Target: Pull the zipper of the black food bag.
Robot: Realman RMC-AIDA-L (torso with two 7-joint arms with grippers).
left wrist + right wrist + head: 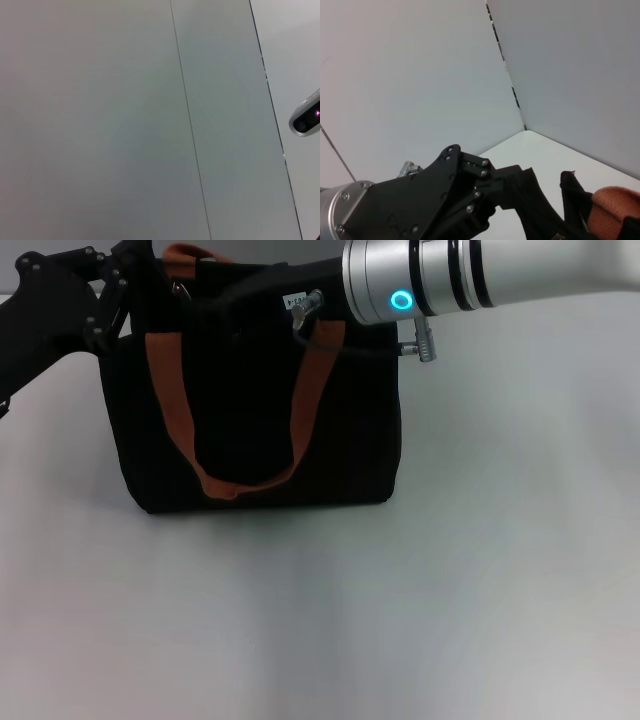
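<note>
The black food bag point(260, 410) stands on the table, with orange-brown handles point(170, 400) hanging down its front. My left gripper point(122, 288) is at the bag's top left corner. In the right wrist view the left gripper point(492, 195) is shut on the bag's black fabric edge point(525, 187), with an orange handle point(615, 200) beside it. My right arm reaches in from the right, and its gripper point(228, 298) lies over the bag's top, dark against the fabric. The zipper pull is hidden. The left wrist view shows pale surfaces and a silver robot part at the right edge.
The bag stands on a plain white table point(320, 620), with open surface in front and to the right. Pale walls point(420, 75) meet in a corner behind it. The right arm's silver wrist with a blue ring point(402, 300) hangs over the bag's top right.
</note>
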